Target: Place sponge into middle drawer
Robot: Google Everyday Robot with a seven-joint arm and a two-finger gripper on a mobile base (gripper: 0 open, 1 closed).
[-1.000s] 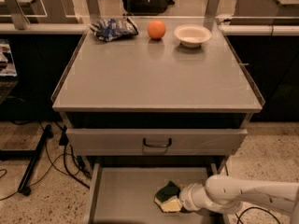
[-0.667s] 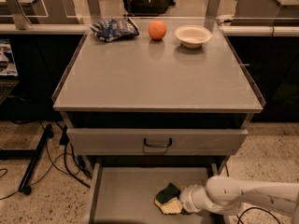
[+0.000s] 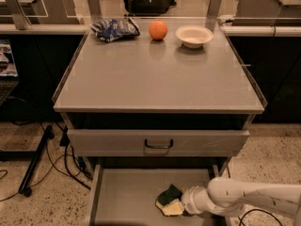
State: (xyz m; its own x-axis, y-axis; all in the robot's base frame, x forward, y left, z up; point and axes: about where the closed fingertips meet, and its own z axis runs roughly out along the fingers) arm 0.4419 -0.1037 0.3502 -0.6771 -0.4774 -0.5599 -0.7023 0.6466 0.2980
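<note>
The sponge [image 3: 169,200], dark green on top with pale yellow foam below, lies on the floor of the open middle drawer [image 3: 127,197] near its centre. My gripper [image 3: 181,206] reaches in from the lower right on a white arm [image 3: 249,197] and is at the sponge's right edge. The arm's end hides the contact.
Above the open drawer is a grey drawer front with a black loop handle [image 3: 158,145]. On the cabinet top [image 3: 160,74] at the back stand a blue-and-white snack bag [image 3: 114,28], an orange [image 3: 158,30] and a white bowl [image 3: 194,36]. Cables and a stand leg [image 3: 35,161] lie on the floor at left.
The gripper and sponge have stayed in almost the same place in the drawer; no clear movement shows.
</note>
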